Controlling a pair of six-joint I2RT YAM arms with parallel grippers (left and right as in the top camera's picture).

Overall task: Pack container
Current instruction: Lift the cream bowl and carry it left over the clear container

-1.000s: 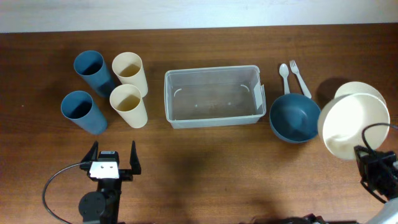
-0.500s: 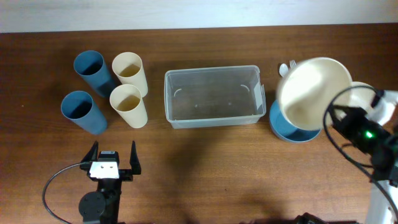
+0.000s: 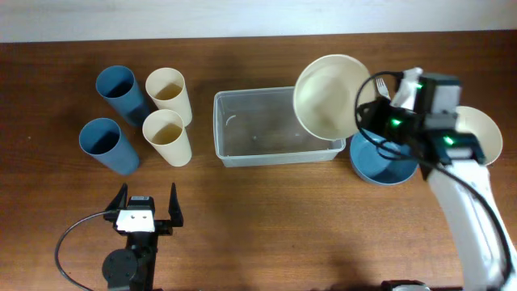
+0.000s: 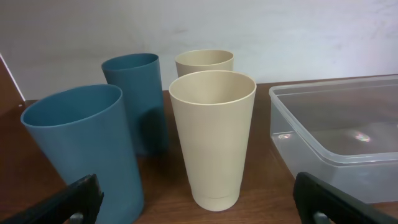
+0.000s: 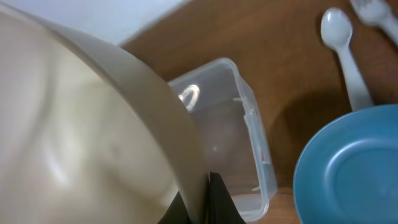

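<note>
The clear container (image 3: 266, 129) lies in the middle of the table, nothing in it. My right gripper (image 3: 367, 113) is shut on the rim of a cream bowl (image 3: 327, 95), which hangs tilted above the container's right end. In the right wrist view the cream bowl (image 5: 81, 124) fills the left side, its rim pinched by the right gripper (image 5: 208, 190), with the container (image 5: 239, 124) below. My left gripper (image 3: 147, 208) stands open near the front edge, holding nothing. The left wrist view has the container (image 4: 336, 130) at its right.
A blue bowl (image 3: 384, 158) sits right of the container, with a second cream bowl (image 3: 478, 125) beyond it. A white spoon (image 5: 339, 37) and fork (image 5: 373, 12) lie behind the blue bowl. Two blue cups (image 3: 119, 90) and two cream cups (image 3: 168, 93) stand at the left.
My right arm has carried the cream bowl left, from the table's right edge to above the container's right end. The left arm has not moved.
</note>
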